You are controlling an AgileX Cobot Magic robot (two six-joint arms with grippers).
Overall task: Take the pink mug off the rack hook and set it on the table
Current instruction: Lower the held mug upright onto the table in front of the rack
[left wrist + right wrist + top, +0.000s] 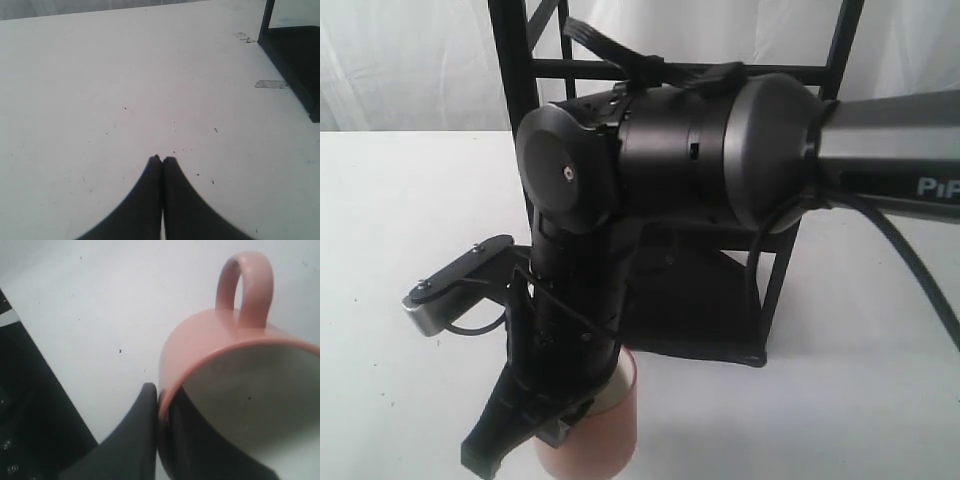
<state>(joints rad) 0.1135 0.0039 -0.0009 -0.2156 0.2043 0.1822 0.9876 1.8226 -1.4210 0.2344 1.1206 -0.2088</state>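
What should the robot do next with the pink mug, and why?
Probably ease the pink mug straight down onto the table. The right hand pinches its rim, one finger inside, one outside. The mug is already off the rack, but no view shows its base resting yet.

- The tall black metal frame rack (pixel 515 60) is stood on the broad white speckled table (pixel 400 200).
- The matte salmon-pink cylindrical mug (pixel 615 425), cream-white inside, is held upright in front of the rack, its rim pinched by the right gripper (pixel 159 390); contact with the table cannot be told.
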